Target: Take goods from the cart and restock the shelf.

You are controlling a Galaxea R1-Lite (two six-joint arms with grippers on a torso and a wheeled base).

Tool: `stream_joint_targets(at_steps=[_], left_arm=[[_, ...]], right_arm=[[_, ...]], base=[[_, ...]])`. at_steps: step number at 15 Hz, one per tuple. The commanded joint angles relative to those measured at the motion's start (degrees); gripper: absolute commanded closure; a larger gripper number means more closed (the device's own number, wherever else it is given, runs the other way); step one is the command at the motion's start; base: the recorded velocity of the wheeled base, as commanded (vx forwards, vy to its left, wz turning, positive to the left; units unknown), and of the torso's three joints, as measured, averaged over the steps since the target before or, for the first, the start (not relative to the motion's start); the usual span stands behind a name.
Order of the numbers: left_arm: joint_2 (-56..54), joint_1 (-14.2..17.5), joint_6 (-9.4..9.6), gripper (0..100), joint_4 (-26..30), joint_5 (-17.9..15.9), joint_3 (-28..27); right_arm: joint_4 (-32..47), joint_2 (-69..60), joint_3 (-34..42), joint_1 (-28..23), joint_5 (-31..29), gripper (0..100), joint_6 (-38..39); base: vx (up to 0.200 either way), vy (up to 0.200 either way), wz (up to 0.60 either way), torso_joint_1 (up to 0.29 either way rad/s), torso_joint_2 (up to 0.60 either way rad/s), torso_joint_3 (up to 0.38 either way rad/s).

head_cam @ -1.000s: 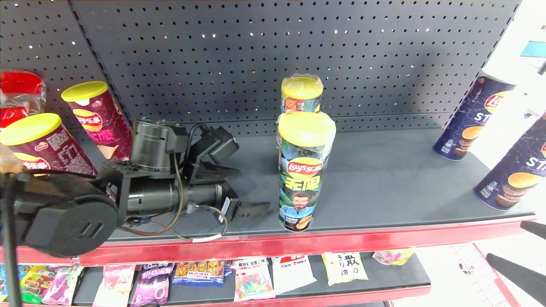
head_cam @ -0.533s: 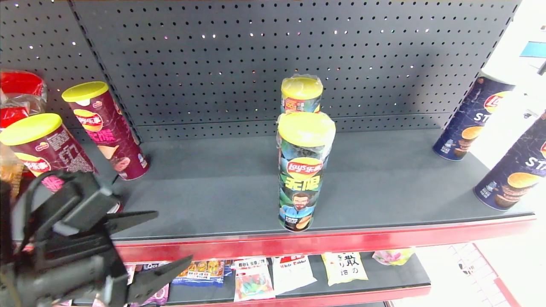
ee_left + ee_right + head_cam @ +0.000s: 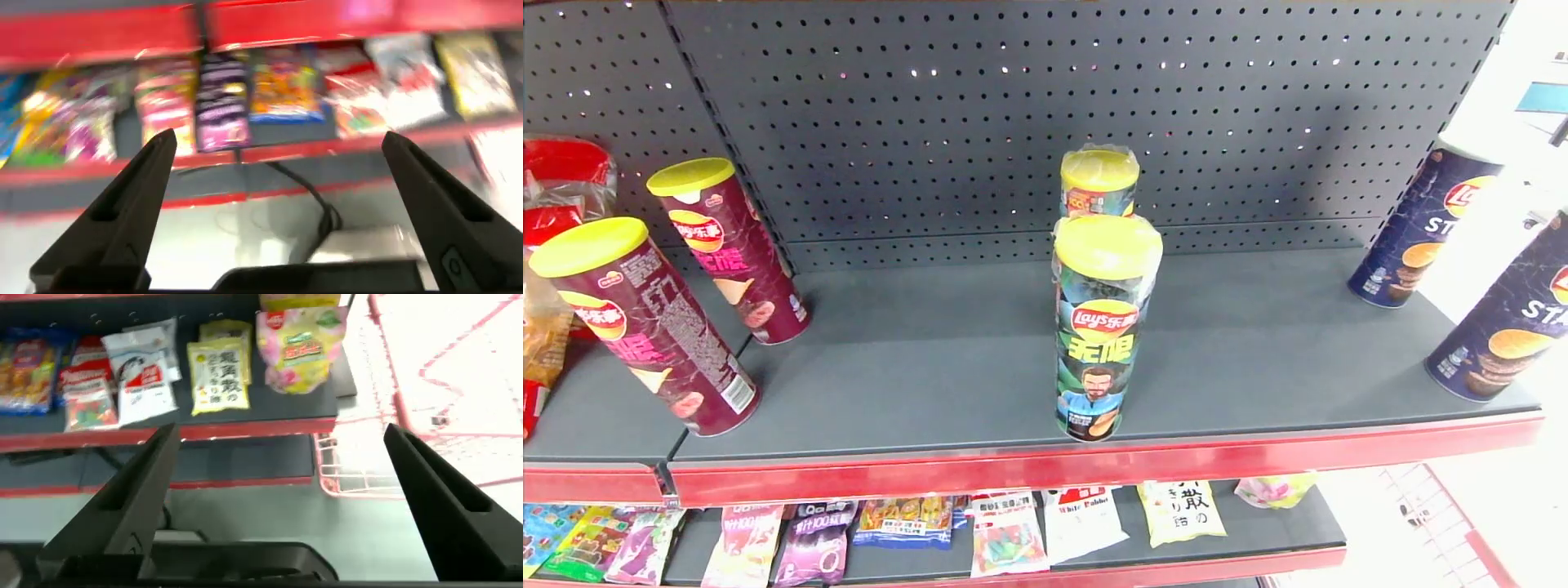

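Observation:
A grey shelf board [image 3: 915, 367] with a red front lip carries a green chip can [image 3: 1104, 327] with a yellow lid near its front edge. A second such can [image 3: 1099, 181] stands right behind it. My left gripper [image 3: 278, 137] is open and holds nothing; it faces the lower shelf of snack bags [image 3: 221, 106]. My right gripper [image 3: 281, 429] is also open with nothing between its fingers, lower down, before the lower shelf's bags [image 3: 221, 376]. The red wire cart [image 3: 425, 376] stands beside it.
Two maroon cans [image 3: 645, 322] [image 3: 727, 245] stand at the shelf's left, two navy cans [image 3: 1421, 220] [image 3: 1503, 327] at its right. Bare board lies on both sides of the green cans. A pegboard wall [image 3: 1013, 106] backs the shelf. The cart's corner [image 3: 1429, 506] shows at the lower right.
My left arm has drawn back from the shelf board, down and to the left, and out of the head view. The cans stand as before.

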Motion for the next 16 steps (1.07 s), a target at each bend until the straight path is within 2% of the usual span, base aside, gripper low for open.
stream_joint_targets(at_steps=[1, 3, 4, 5, 7, 8, 9, 10, 11, 12, 13, 15, 16], left_arm=[[-11.14, 7.44, -1.4, 0, 1.5, 0.41, 3.95], [-17.11, 6.65, -1.05, 0, 1.24, -6.53, 5.0], [-17.55, 7.0, -1.13, 0, 1.15, -8.47, 5.18], [-17.55, 7.0, -1.22, 0, 1.15, -8.64, 5.35], [-17.55, 7.0, -1.22, 0, -1.22, -8.91, 6.23], [-17.55, 7.0, -0.69, 0, -8.25, -8.99, 8.96], [-17.55, 7.0, 0.27, 0, -16.78, -8.73, 13.44], [-17.55, 7.0, 0.36, 0, -21.43, -8.47, 16.34], [-17.55, 7.09, 0.27, 0, -27.68, -6.36, 19.5], [-17.55, 7.09, 0.36, 0, -25.13, -5.39, 19.33], [-17.55, 7.09, 0.8, 0, -25.83, -5.65, 19.42], [-17.55, 7.09, 0.98, 0, -25.83, -5.74, 19.5], [-17.55, 7.09, 0.98, 0, -25.83, -5.92, 19.42]], right_arm=[[0.0, -2.9, 0.67, -0.43, -1.13, 0, -0.01], [-0.17, -2.9, 1.02, -0.43, -1.31, 0, 0.08], [-0.79, -2.9, 2.69, -0.43, -1.22, 0, 0.52], [-6.24, -2.9, 5.76, -0.43, -1.05, 0, 1.22], [-31.73, -2.9, 18.33, -0.26, 1.15, 0, -1.33], [-37.09, -2.9, 20.53, -0.35, 2.64, 0, -3.35], [-36.38, -2.9, 20.53, -0.35, 3.0, 0, -2.47], [-36.3, -2.9, 20.53, -0.35, 3.08, 0, -1.94], [-36.56, -2.9, 20.53, -0.35, 3.87, 0, -1.77], [-36.47, -2.9, 20.53, -0.35, 7.65, 0, -1.85], [-36.03, -2.9, 20.53, -0.17, 10.91, 0, -2.73], [-34.54, -2.9, 20.53, 0.53, 8.45, 0, -0.8], [-32.96, -2.9, 20.35, 0.53, 1.33, 0, 2.45]], base=[[0.0, 0.0, 0.0, 0.0, 0.0, 0.0], [0.0, 0.0, 0.0, 0.0, 0.0, 0.0], [0.0, 0.0, 0.0, 0.0, 0.0, 0.0], [0.0, 0.0, 0.0, 0.0, 0.0, 0.0], [0.0, 0.0, 0.0, 0.0, 0.0, 0.0], [0.0, 0.0, 0.0, 0.0, 0.0, 0.0], [0.0, 0.0, 0.0, 0.0, 0.0, 0.0], [0.0, 0.0, 0.0, 0.0, 0.0, 0.0], [0.0, 0.0, 0.0, 0.0, 0.0, 0.0], [0.0, 0.0, 0.0, 0.0, 0.0, 0.0], [0.0, 0.0, 0.0, 0.0, 0.0, 0.0], [0.0, 0.0, 0.0, 0.0, 0.0, 0.0], [0.0, 0.0, 0.0, 0.0, 0.0, 0.0]])
